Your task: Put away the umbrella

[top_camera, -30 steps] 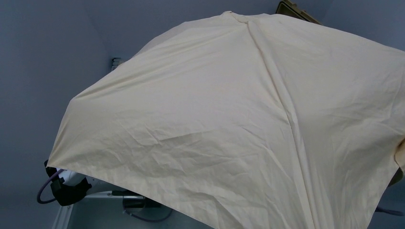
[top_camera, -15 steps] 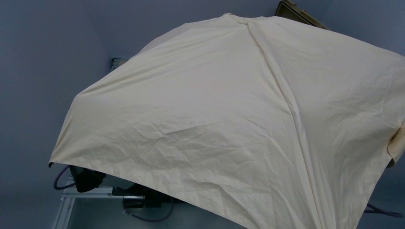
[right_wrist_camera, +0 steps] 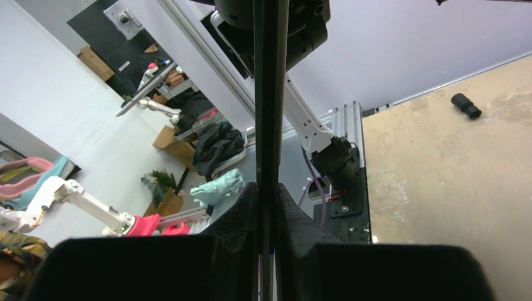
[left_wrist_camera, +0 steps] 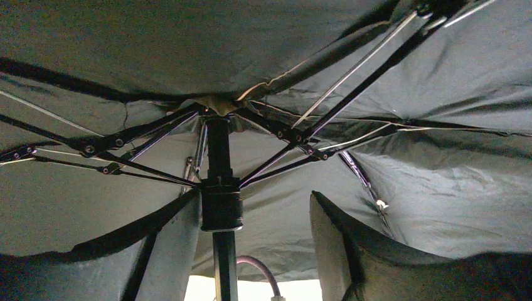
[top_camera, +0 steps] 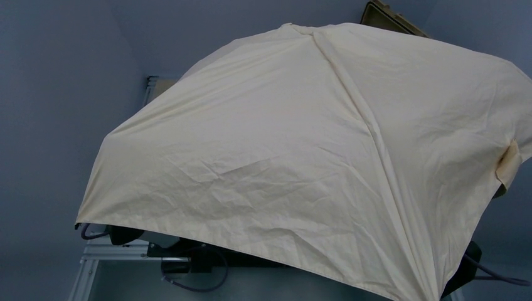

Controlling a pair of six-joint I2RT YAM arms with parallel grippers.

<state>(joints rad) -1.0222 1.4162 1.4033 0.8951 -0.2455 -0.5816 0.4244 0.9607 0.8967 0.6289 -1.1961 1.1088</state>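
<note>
Presently, the top view shows the umbrella fully open. Its pale beige canopy covers both arms and nearly all of the work area. An aluminium frame shows under the canopy's lower left edge. The corner of a tan case shows past its upper right edge.

Left wrist view: the left gripper sits beneath the canopy, looking up at its dark underside. Its fingers stand wide apart and grip nothing. The black shaft rises between them, much nearer the left finger than the right. The runner sits just beside that left fingertip; contact cannot be confirmed. Above the fingertips the black ribs spread outward from the hub in every direction. A purple cable curves just right of the shaft, low between the fingers.

Right wrist view: the right gripper is closed tight on the thin shaft, one finger pressed against each side. The shaft runs straight away from the fingertips through the middle of the view. Well off to the gripper's right, a small black cylinder lies on a tan surface.
</note>
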